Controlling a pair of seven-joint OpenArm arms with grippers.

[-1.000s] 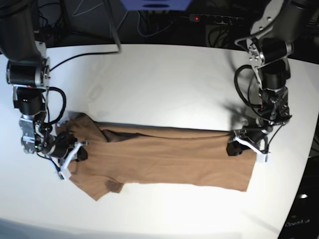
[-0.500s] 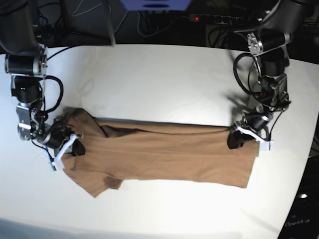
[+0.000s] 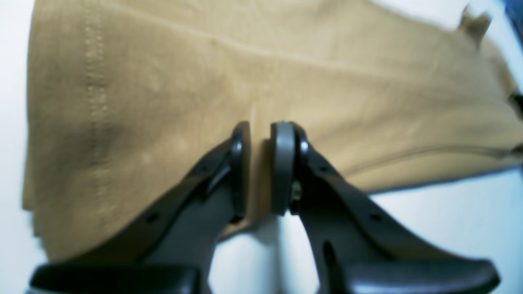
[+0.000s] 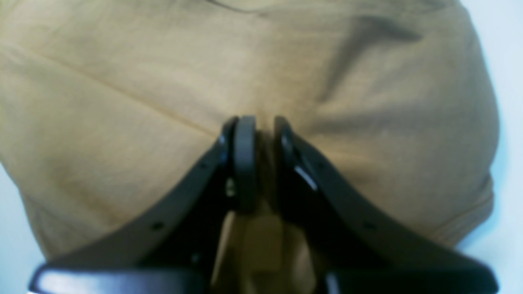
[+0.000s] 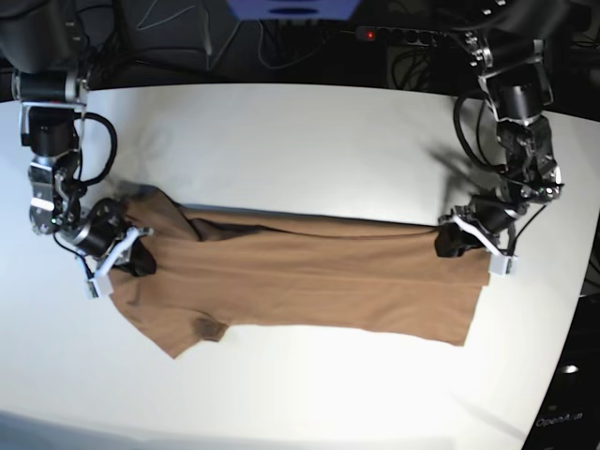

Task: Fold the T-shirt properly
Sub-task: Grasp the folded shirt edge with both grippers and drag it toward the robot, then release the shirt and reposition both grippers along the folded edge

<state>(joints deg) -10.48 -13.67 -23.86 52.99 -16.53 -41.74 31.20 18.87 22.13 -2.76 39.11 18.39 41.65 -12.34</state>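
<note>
The tan-brown T-shirt (image 5: 309, 286) lies stretched as a long band across the white table (image 5: 300, 141), with one sleeve (image 5: 202, 330) pointing to the near left. My left gripper (image 5: 461, 246) is at the shirt's right end, shut on its edge. The left wrist view shows the left gripper (image 3: 260, 163) pinching a fold of the T-shirt (image 3: 163, 81) beside the stitched hem. My right gripper (image 5: 129, 261) is shut on the shirt's left end. In the right wrist view, the right gripper (image 4: 261, 159) grips bunched cloth of the T-shirt (image 4: 122, 81).
A power strip (image 5: 403, 36), cables and a blue object (image 5: 292, 7) sit beyond the table's far edge. The table's right edge runs close behind my left arm (image 5: 516, 103). My right arm (image 5: 52, 122) stands at the left side.
Both grippers have moved toward the table's far side, still shut on the cloth, and the whole T-shirt has slid that way with them.
</note>
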